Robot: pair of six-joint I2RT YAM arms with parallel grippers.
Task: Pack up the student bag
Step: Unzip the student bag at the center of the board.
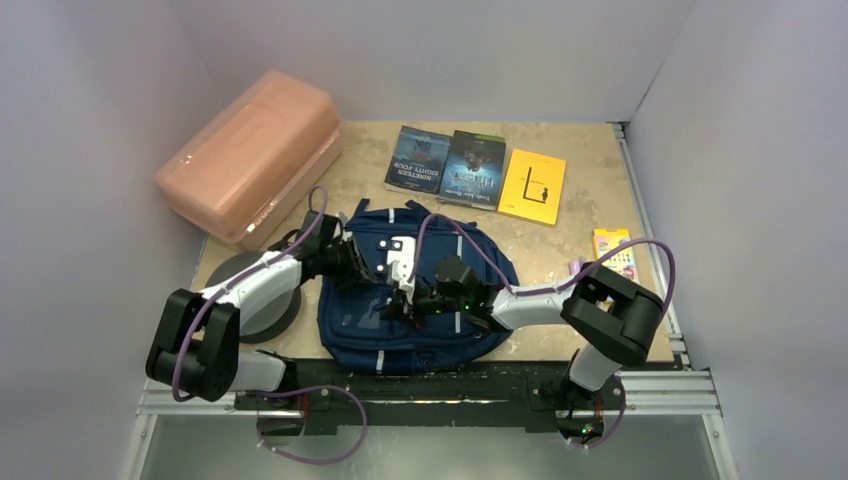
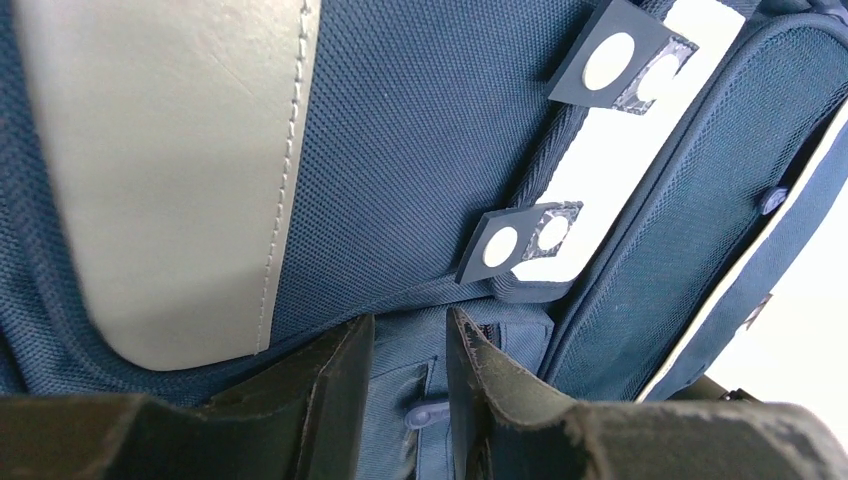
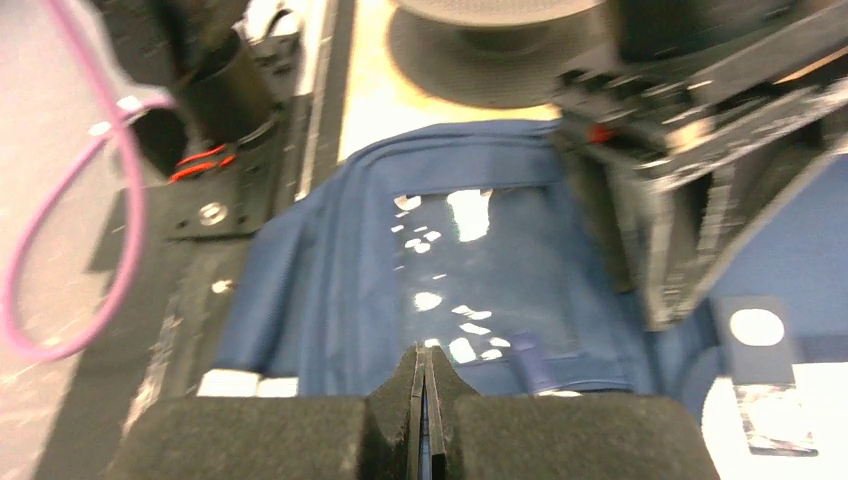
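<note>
Over the student bag (image 1: 420, 345), left end effector (image 2: 410, 320) stands parted, right end effector (image 3: 425, 356) pinched closed.

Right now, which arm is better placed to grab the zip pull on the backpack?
Left. The left hand is part open with the zip pull between its fingers. The right hand is shut, low over the backpack.

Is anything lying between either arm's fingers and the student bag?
Nothing visible does. The left gripper, open, is right at the front of the student bag; the right gripper, shut, is right at its blue fabric.
</note>
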